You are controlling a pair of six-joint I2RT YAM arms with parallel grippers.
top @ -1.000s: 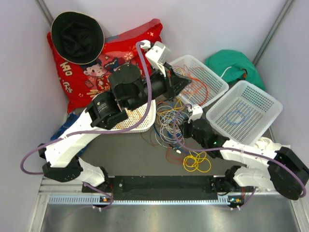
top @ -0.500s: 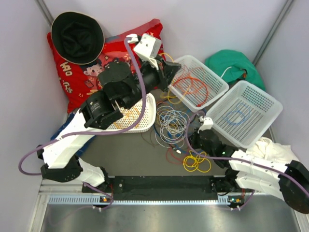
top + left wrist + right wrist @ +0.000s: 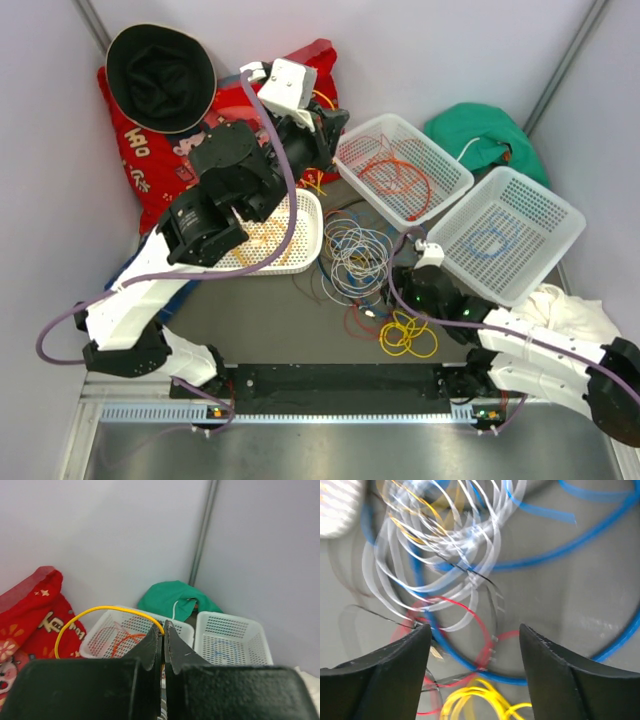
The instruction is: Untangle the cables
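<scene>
Pale walls close in on three sides of the dark table (image 3: pixel 270 320), so open room is scarce. At the centre lies the cable pile (image 3: pixel 352 252), a tangle of grey-white, blue and red loops on bare tabletop, and I place everything else from it.

Just left of the pile is a white basket (image 3: pixel 290 268) holding orange and yellow wires, with my left arm crossing above it. Behind the pile sits a second basket (image 3: pixel 445 165) with red and orange loops. To the pile's right a third (image 3: pixel 540 205) holds a blue coil. On the near side, a yellow coil (image 3: pixel 408 335) lies by a red loop. Farther back-left are a red cushion (image 3: pixel 150 165) and a black hat (image 3: pixel 160 75); back-right is a green cloth (image 3: pixel 485 130).

My left gripper (image 3: pixel 163 630) is raised behind and left of the pile, fingers pinched together on a yellow wire (image 3: pixel 100 608) that arcs free in the air. My right gripper (image 3: pixel 475 630) hangs low over the pile's near edge, fingers spread apart with nothing between them. Red, blue and whitish strands show below it, blurred. Bare table shows mainly near-left of the pile.
</scene>
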